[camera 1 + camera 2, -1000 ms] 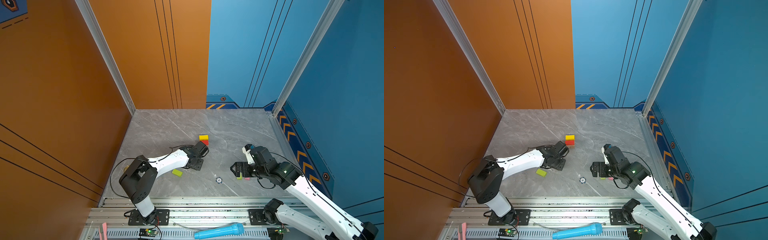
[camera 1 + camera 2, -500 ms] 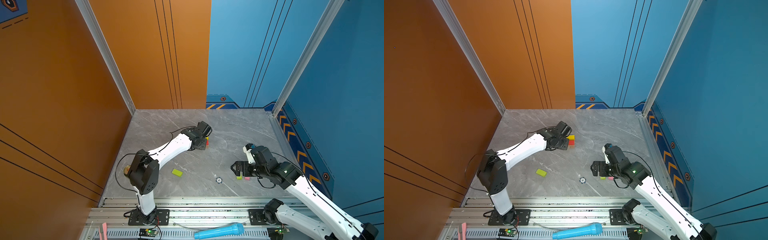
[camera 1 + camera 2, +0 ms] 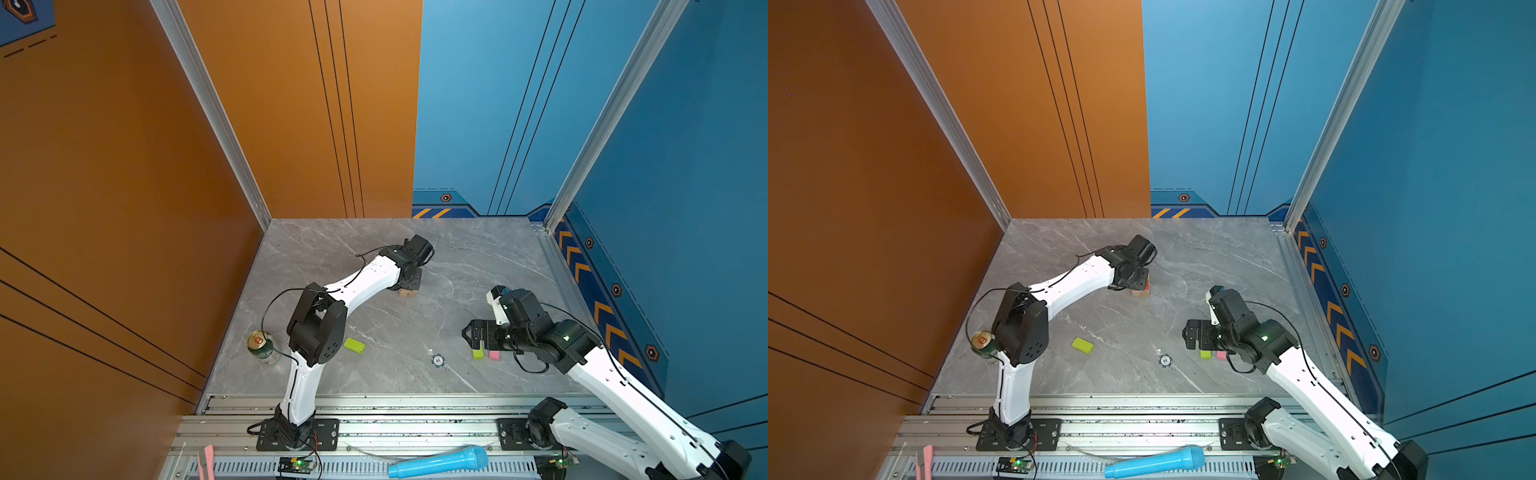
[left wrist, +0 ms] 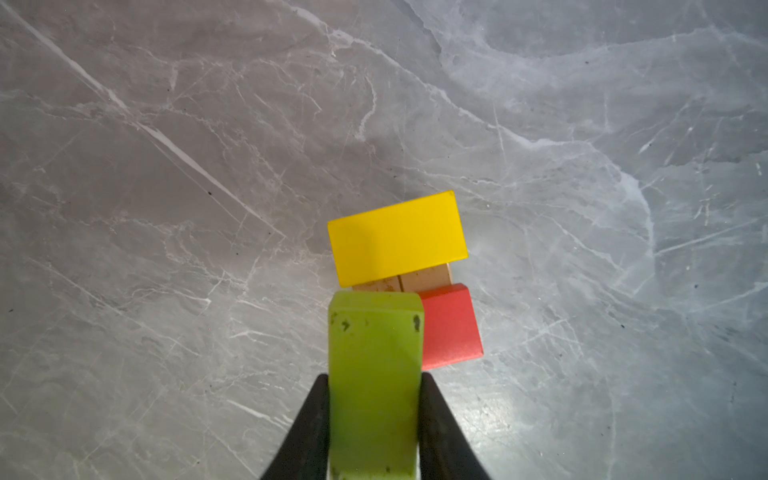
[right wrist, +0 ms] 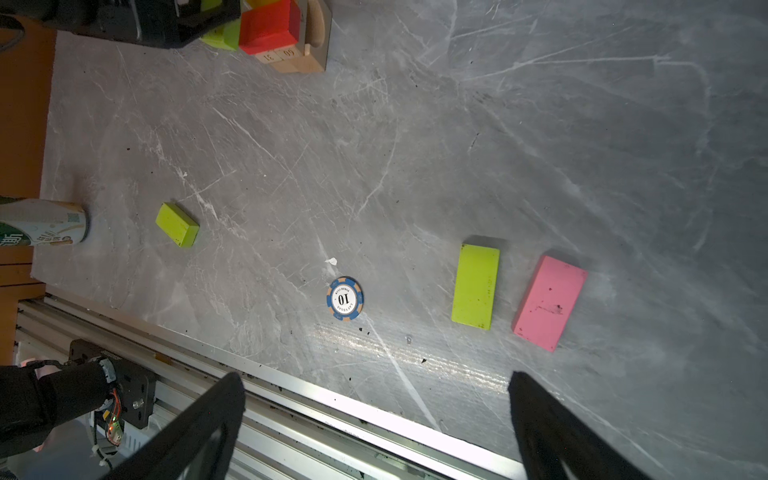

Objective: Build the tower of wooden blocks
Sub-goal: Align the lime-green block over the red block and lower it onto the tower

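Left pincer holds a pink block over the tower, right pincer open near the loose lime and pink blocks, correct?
No. The left pincer holds a lime green block, not pink; the left wrist view shows it. The rest stands: it is over the tower, and the right pincer is open near the loose lime block and pink block.

even bright overhead light, soft shadows, glare on marble table, wrist-view corners dim

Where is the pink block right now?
In both top views the pink block lies flat on the table, on the right side near its front edge. It is just apart from a lime green block, with the blue-white chip further left.
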